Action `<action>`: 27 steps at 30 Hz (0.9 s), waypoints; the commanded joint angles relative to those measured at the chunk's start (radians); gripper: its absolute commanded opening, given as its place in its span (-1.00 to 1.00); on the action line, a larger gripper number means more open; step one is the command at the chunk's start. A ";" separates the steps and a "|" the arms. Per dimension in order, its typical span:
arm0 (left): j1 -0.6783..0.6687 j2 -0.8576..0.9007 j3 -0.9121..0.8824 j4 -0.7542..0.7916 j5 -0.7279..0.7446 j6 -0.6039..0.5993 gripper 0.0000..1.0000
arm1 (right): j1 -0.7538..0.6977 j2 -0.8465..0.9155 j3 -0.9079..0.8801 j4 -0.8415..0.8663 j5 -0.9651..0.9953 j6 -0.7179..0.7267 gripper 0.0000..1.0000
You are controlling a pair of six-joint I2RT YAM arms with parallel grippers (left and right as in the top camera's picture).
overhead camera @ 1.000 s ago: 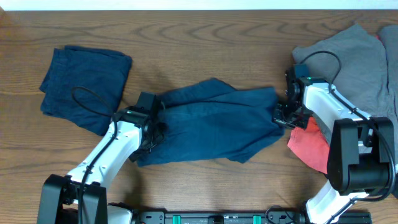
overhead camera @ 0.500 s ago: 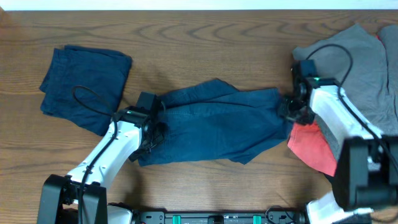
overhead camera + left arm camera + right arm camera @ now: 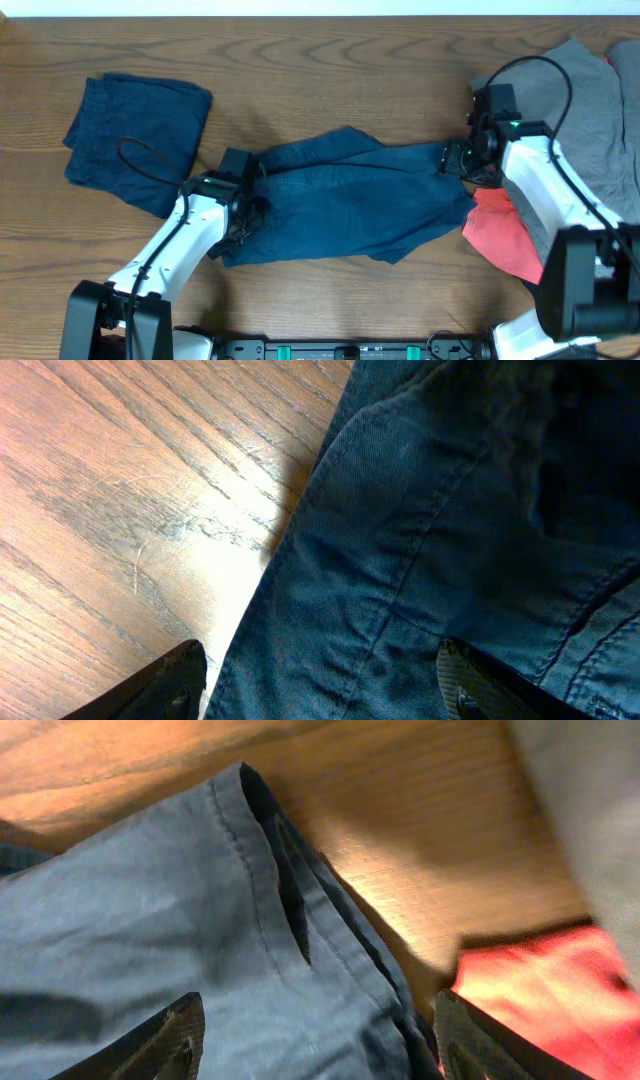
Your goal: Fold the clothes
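Dark navy shorts point(image 3: 350, 200) lie spread and rumpled across the middle of the table. A second navy pair point(image 3: 135, 140) lies folded at the back left. My left gripper point(image 3: 250, 205) hovers over the spread shorts' left edge. In the left wrist view it point(image 3: 320, 690) is open, with seamed fabric point(image 3: 450, 510) below the gap. My right gripper point(image 3: 455, 160) is at the shorts' right edge. The right wrist view shows it point(image 3: 320, 1050) open above the hem point(image 3: 150, 920), holding nothing.
A grey garment point(image 3: 580, 90) is heaped at the back right, and a red cloth point(image 3: 500, 235) lies beside the shorts' right end, under my right arm. Bare wood point(image 3: 120, 510) shows left of the shorts.
My right gripper has gone from shut at the shorts' right edge to open and has shifted slightly toward the back. The left arm has not moved.
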 commanded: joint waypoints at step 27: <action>-0.002 0.004 0.002 0.014 0.003 0.007 0.50 | -0.003 0.080 0.006 0.615 -0.260 0.064 -0.81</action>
